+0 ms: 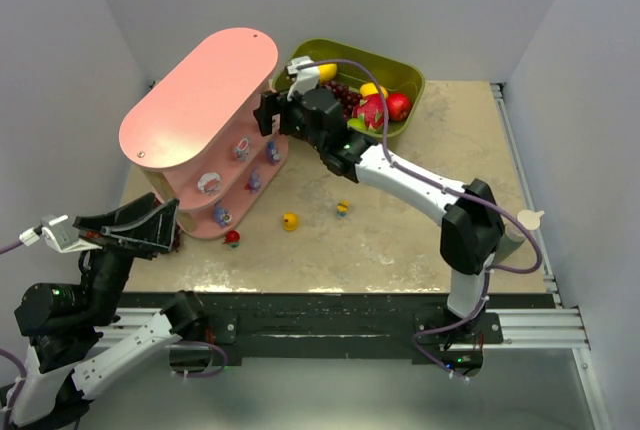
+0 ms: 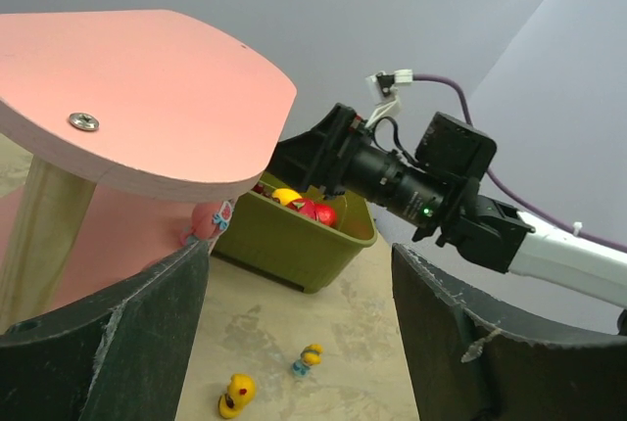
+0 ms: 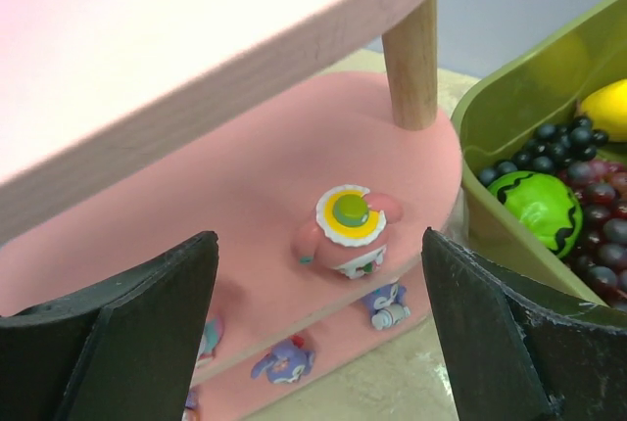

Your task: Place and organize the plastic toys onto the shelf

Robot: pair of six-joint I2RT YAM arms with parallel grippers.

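L gripper (image 1: 165, 222) sits off near-left end of shelf (image 1: 200, 95), jaws wide, empty — prob. kept clear of the work zone. Lower tiers hold several toys (image 1: 254, 180), spaced along the edges. Pink toy (image 3: 345, 230) sits on mid tier by the rim. R gripper (image 1: 266, 115) faces it, jaws wide, touching nothing — reads as the picking step. Loose on table (image 1: 420, 240): red toy (image 1: 232, 238), yellow toy (image 1: 290, 221), small yellow-blue toy (image 1: 343, 209). Fruit bin (image 1: 405, 72) far right, not our job.

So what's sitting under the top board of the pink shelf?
A pink toy on the middle board, purple toys on the bottom board. Farther back, the top board hides both.
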